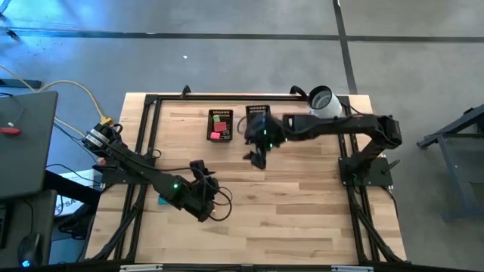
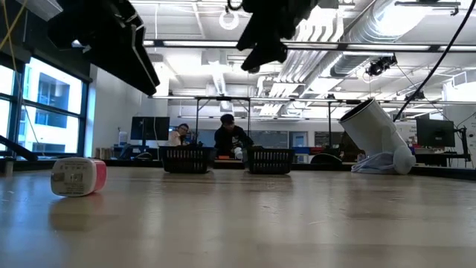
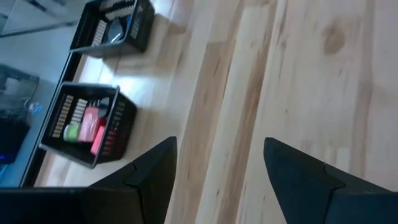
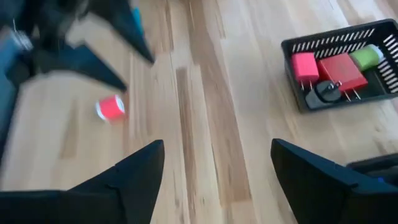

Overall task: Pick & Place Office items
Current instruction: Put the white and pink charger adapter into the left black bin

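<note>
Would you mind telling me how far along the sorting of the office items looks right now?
Mostly done, it seems: the left tray holds red, pink and green pieces, and the other tray also holds items. Nothing is in hand: the left gripper and right gripper are both open and empty. One pink piece remains on the table near the left gripper.

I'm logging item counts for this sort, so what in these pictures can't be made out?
- Right tray contents: high view, right gripper and its arm cover the tray.
- Left tray items: high view, too small to count; the right wrist view cuts it off at the edge.
- Pink-and-white item: high view, hidden near the left gripper.
</note>
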You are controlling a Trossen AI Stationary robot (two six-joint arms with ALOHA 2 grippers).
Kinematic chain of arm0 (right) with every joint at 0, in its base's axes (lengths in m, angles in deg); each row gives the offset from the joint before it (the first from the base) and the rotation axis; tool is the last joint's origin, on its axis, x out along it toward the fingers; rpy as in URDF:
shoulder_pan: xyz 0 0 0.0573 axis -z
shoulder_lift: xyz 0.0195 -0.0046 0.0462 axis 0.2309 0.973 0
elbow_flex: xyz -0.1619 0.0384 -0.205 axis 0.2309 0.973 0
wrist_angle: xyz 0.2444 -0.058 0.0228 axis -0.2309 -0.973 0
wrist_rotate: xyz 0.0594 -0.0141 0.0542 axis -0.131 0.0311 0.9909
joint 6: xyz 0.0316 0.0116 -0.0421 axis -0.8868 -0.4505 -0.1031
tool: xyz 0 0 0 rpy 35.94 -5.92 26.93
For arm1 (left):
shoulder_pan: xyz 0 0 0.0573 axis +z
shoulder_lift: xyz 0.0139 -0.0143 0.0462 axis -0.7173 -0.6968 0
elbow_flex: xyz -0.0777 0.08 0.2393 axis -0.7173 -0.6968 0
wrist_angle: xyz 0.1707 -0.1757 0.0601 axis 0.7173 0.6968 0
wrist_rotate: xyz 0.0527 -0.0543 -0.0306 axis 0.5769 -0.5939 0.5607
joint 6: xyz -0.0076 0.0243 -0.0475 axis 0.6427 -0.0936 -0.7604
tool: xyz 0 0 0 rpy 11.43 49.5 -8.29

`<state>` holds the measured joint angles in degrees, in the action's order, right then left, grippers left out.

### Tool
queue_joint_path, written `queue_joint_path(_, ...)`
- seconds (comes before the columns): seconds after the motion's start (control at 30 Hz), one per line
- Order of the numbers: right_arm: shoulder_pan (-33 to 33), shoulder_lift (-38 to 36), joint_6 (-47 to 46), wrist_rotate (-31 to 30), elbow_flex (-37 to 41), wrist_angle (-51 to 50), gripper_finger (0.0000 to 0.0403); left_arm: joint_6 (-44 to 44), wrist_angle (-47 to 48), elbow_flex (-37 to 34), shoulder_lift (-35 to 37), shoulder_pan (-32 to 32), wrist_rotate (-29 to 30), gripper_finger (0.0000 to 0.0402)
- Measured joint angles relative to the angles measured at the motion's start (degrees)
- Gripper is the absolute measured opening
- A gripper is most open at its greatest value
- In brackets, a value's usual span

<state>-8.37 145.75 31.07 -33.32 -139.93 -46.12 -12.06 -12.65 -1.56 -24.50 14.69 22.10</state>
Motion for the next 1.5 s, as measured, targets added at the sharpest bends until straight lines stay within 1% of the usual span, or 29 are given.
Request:
queue_joint_path(0.17,-7.0,-0.5,1.2,-10.8,0.0,-3.7,0.0281,-1.8,2.1,0.0,0.0,0.0,0.2,0.0229)
queue_joint_path(0.23,-9.2,-0.6,0.8,-14.2,0.0,-6.9,0.0281,-3.0,3.5,0.0,0.0,0.0,0.2,0.0229)
queue_joint_path(0.33,-11.6,-0.5,-0.9,-18.1,0.0,-10.5,0.0281,-5.2,5.8,0.0,0.0,0.0,-0.2,0.0229)
queue_joint_path(0.43,-14.0,-0.6,-2.0,-20.3,0.0,-11.1,0.0281,-6.9,6.3,0.0,0.0,0.0,-2.5,0.0229)
queue_joint_path(0.63,-16.2,-0.5,-2.0,-20.2,0.0,-8.1,0.0281,-7.8,5.9,0.0,0.0,0.0,-14.2,0.0229)
queue_joint_path(0.73,-16.2,-0.5,-2.0,-19.9,0.0,-5.5,0.0281,-8.5,5.5,0.0,0.0,0.0,-18.3,0.0229)
queue_joint_path(0.9,-16.3,-0.2,-2.1,-16.2,0.0,-3.7,0.0281,-8.2,2.0,0.0,0.0,0.0,-26.6,0.0229)
queue_joint_path(1.07,-16.4,0.2,-4.0,-11.8,0.5,-2.6,0.0281,-6.8,1.0,0.0,0.0,0.0,-34.3,0.0229)
queue_joint_path(1.13,-16.7,0.3,-4.0,-10.9,1.3,-2.8,0.0281,-7.1,1.0,0.0,0.0,0.0,-36.0,0.0229)
queue_joint_path(1.3,-17.0,0.3,-5.5,-11.4,3.5,-2.0,0.0281,-7.1,0.5,0.0,0.0,0.1,-36.3,0.0229)
queue_joint_path(1.43,-17.0,0.3,-5.8,-11.3,4.5,-0.7,0.0281,-7.0,-2.9,0.0,-0.4,1.1,-37.2,0.0229)
queue_joint_path(1.5,-17.0,0.3,-5.8,-11.2,4.5,-0.7,0.0281,-6.5,-5.4,0.0,-1.5,2.1,-39.2,0.0229)
